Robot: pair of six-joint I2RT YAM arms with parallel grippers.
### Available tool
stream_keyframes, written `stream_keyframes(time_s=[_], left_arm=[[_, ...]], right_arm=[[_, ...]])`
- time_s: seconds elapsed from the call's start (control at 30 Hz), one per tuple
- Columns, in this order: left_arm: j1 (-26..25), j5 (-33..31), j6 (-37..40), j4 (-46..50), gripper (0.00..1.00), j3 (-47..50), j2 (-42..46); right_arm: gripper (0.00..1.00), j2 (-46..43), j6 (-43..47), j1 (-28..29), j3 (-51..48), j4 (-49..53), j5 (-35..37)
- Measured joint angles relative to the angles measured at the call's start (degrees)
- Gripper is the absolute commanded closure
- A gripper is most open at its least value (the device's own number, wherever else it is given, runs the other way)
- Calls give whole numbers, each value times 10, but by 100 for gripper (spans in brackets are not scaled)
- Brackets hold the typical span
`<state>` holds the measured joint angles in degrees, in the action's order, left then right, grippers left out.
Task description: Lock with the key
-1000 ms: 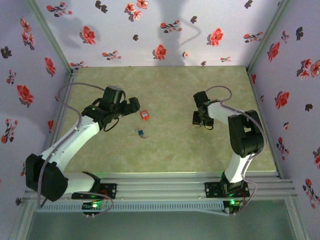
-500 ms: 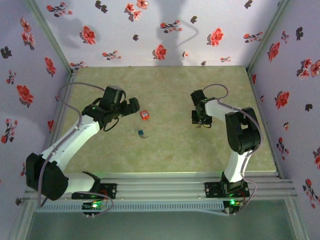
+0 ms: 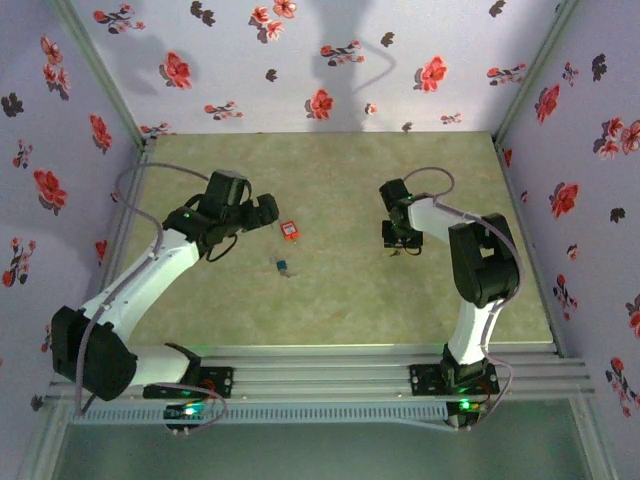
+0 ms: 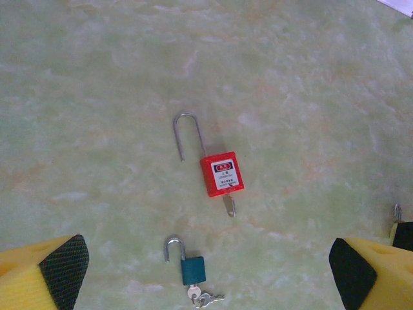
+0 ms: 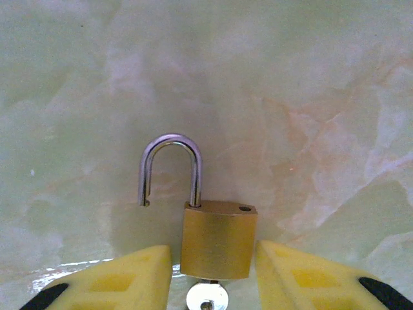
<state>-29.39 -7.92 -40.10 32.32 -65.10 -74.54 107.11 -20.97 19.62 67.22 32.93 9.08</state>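
A brass padlock (image 5: 218, 242) lies flat on the table with its shackle swung open and a silver key (image 5: 206, 298) in its base. My right gripper (image 5: 213, 259) is down over it, one yellow pad on each side of the lock body; a narrow gap shows on the left, and the right pad is almost touching. Seen from the top, the right gripper (image 3: 397, 238) is right of centre. My left gripper (image 3: 262, 212) hovers wide open above a red padlock (image 4: 221, 174) and a teal padlock (image 4: 192, 269), both with open shackles and keys inserted.
Floral walls (image 3: 60, 150) close in the green marbled table (image 3: 330, 300) on three sides. The red padlock (image 3: 289, 229) and teal padlock (image 3: 283, 265) lie between the two arms, left of centre.
The right gripper has shifted slightly left and farther back, and its jaws have narrowed around the brass padlock. The left arm has stayed still.
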Motion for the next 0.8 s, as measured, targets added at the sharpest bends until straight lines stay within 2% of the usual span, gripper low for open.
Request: stream_keyframes(time_s=[0.27, 0.8], left_arm=[[0, -4, 0, 14, 0, -13, -6], [0, -7, 0, 28, 0, -13, -14]], right_arm=[[63, 21, 0, -1, 31, 33, -1], [71, 22, 0, -13, 34, 35, -34]])
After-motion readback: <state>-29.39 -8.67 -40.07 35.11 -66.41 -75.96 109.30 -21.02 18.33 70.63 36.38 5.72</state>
